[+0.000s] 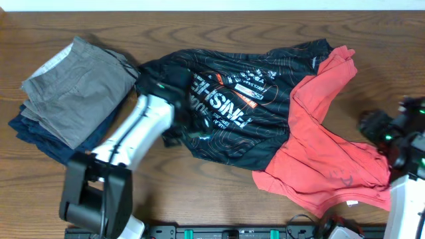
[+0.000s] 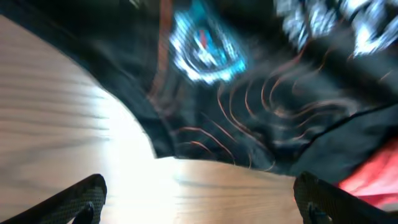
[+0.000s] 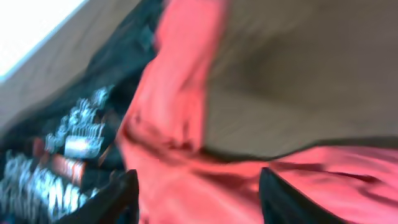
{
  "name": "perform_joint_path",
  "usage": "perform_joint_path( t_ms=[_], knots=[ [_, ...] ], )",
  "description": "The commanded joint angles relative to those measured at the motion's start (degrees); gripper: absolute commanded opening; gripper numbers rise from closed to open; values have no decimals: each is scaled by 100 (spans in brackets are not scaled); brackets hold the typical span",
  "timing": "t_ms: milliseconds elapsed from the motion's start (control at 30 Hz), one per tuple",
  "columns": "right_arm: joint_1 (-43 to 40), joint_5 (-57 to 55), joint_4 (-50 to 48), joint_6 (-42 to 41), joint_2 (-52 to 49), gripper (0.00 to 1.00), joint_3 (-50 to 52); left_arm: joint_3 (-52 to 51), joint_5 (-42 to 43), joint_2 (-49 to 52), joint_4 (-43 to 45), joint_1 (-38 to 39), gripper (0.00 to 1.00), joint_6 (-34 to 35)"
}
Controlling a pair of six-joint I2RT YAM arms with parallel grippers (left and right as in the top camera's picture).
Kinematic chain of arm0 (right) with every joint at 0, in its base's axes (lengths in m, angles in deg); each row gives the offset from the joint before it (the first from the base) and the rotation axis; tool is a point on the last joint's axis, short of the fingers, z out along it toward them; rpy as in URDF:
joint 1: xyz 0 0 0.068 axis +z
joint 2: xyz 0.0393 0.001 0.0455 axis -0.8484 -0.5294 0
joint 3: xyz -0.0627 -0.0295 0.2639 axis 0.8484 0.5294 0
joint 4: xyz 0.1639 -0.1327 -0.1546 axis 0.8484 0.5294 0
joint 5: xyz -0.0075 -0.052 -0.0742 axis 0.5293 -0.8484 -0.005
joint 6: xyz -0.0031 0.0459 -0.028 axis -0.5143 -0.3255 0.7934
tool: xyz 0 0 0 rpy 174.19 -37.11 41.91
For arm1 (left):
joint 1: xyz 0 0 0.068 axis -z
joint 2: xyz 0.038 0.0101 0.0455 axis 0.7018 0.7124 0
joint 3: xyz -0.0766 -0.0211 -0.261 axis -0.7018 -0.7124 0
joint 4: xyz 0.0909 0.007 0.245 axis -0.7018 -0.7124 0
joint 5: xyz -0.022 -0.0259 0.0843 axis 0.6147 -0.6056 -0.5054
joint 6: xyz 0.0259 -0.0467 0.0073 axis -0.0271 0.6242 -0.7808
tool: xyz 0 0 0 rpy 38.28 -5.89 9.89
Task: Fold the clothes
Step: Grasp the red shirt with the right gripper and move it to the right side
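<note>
1. The black jersey (image 1: 232,106) lay crumpled and unfolded, logos up, in the middle of the tabletop (image 1: 199,192). Its right side overlapped the red shirt (image 1: 325,159).
2. The left gripper (image 2: 199,205) hovered at the jersey's lower-left hem. Its fingers were spread wide with only bare wood between them, probably placed to take that edge for a fold.
3. The right gripper (image 3: 199,199) hung well right of the jersey, above the red shirt. Its fingers stood apart and, as far as the blurred wrist view showed, pinched nothing.
4. Folded grey and navy trousers (image 1: 73,93) sat stacked left of the jersey, seemingly set aside as finished.
5. The surface was dark brown wood grain, glaring bright below the jersey's hem. Only a pale strip of the room showed beyond it.
</note>
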Motion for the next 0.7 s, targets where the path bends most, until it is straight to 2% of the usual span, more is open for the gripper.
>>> perform_joint_path(
  t_ms=[0, 100, 233, 400, 533, 567, 600, 667],
  knots=[
    [649, 354, 48, 660, -444, 69, -31, -505, 68, 61, 439, 470, 98, 605],
    [1217, 127, -129, 662, -986, 73, -31, -896, 306, 61, 1408, 898, 98, 743],
    [1853, -195, -597, 658, -1823, 74, -31, -1233, 306, 63, 2358, 1362, 98, 881],
    [2354, -433, -1005, 658, -2647, 75, -31, -1386, 306, 63, 2544, 1613, 98, 1193],
    [2522, -826, -990, 479, -3108, 68, -31, -1410, 306, 63, 2542, 1622, 99, 1191],
    [2527, -881, -990, 435, -3158, 64, -31, -1410, 306, 63, 2542, 1622, 97, 1191],
    [2527, -927, -992, 413, -3217, 54, -31, -1410, 306, 63, 2540, 1622, 91, 1191],
    [2522, -966, -992, 391, -3311, 14, -31, -1416, 306, 63, 2542, 1622, 73, 1191]
  ],
)
